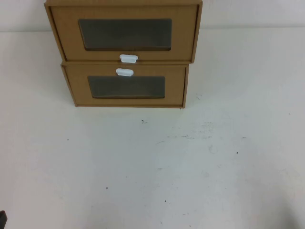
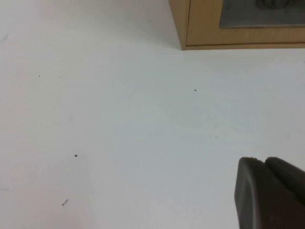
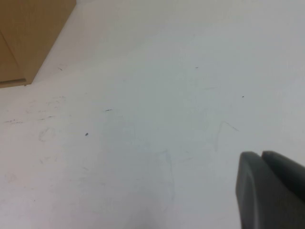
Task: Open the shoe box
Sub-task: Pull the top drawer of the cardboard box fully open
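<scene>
Right gripper (image 3: 261, 157) pinched closed, empty, over table's (image 3: 143, 171) right side; left gripper (image 2: 264, 162) same, left side. Top box (image 1: 183, 36) on bottom box (image 1: 174, 87), both closed, far edge.

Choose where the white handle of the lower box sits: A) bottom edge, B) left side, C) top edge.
C: on the lower box the white handle sits at the top edge; the left gripper and right gripper are over the table, not touching the box.

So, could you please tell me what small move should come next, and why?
Probably bring the left end effector forward toward the white tab on the lower box. That box looks closed and sits slightly left of centre. The left one and the right end effector sit shut over the table, short of it.
</scene>
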Controlling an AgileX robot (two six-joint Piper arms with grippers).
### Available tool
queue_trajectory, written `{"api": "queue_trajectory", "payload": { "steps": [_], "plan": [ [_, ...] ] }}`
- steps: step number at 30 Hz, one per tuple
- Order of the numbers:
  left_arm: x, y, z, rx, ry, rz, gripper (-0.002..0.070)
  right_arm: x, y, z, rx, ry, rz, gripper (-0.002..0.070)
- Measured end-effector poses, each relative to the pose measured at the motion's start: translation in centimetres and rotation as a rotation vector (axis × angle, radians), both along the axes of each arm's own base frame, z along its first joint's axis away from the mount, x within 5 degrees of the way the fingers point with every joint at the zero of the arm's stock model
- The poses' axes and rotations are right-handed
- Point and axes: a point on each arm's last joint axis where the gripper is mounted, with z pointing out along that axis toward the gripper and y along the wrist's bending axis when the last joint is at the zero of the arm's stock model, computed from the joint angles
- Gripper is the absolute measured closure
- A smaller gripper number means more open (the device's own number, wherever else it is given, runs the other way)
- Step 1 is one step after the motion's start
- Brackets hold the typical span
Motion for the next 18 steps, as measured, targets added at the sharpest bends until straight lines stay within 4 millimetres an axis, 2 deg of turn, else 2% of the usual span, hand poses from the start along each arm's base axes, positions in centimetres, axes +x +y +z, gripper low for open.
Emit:
{"api": "queue_trajectory", "payload": {
  "steps": [18],
  "plan": [
    [0.00,0.00,0.00,0.000,0.000,0.000,0.0677,0.02,-0.01,0.05,0.000,-0.006,-0.001,0.0692]
  ]
}}
